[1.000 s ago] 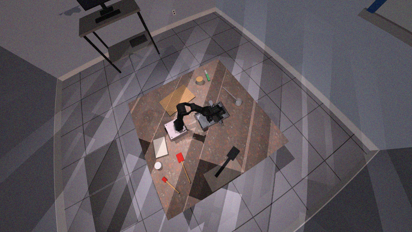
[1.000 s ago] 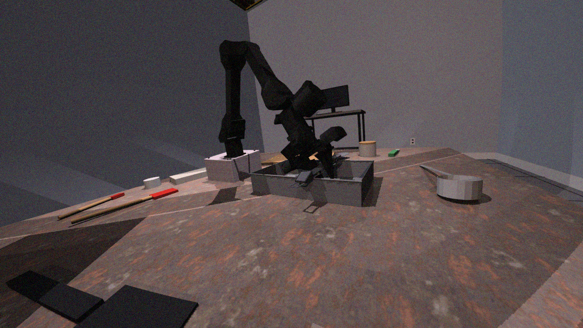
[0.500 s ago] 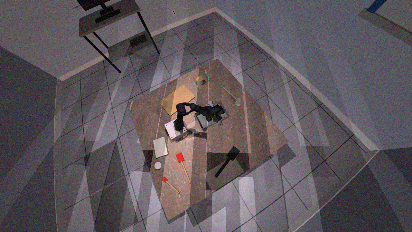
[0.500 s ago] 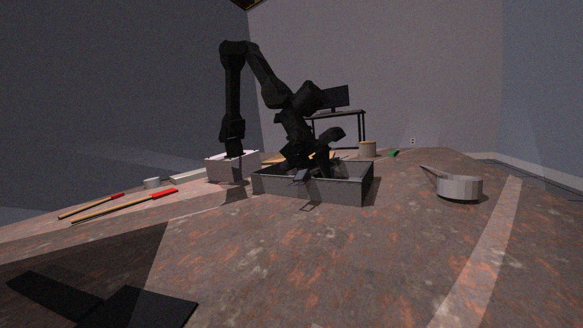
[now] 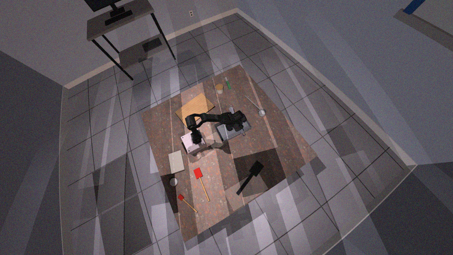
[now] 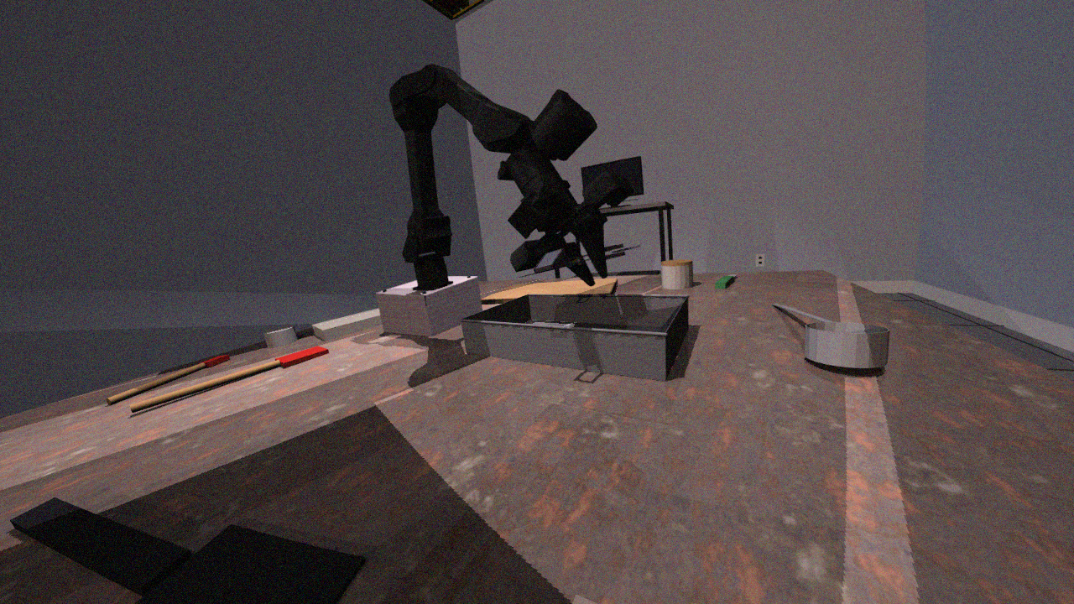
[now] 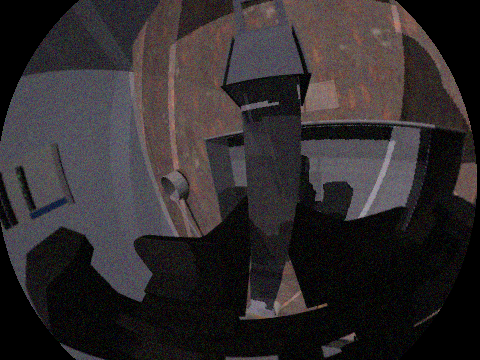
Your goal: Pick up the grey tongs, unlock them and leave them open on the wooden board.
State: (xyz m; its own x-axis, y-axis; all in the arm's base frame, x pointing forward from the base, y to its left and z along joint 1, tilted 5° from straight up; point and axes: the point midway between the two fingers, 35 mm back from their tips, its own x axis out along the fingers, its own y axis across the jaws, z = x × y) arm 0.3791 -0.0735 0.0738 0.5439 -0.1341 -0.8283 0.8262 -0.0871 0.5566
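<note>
Gripper (image 5: 241,127) (image 6: 598,280) (image 7: 260,199) around tongs (image 5: 243,131) (image 6: 551,262) (image 7: 272,165), tips obscured.

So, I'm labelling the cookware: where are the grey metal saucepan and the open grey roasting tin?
Grey metal saucepan (image 5: 261,112) (image 6: 846,346) (image 7: 175,185): top, exterior, wrist; its round body.
Open grey roasting tin (image 5: 232,138) (image 6: 570,350) (image 7: 370,123): top, exterior, wrist; its wall or rim.

From the top, the arm (image 5: 218,118) (image 6: 492,123) hides the middle of the grey tongs (image 5: 231,110) (image 6: 617,252) (image 7: 272,170), part of the roasting tin (image 5: 227,133) (image 6: 563,350) (image 7: 367,125) and a bit of the wooden board (image 5: 196,106) (image 6: 551,288). The monitor (image 5: 98,4) (image 6: 629,171) is cut off by that view's upper edge. In the exterior view, the black tool (image 5: 250,176) (image 6: 251,567) runs off the bottom, and the tongs' lock is too small to tell. In the wrist view, dark jaws cover the tin's lower part, and the tongs' loop leaves the top edge.
</note>
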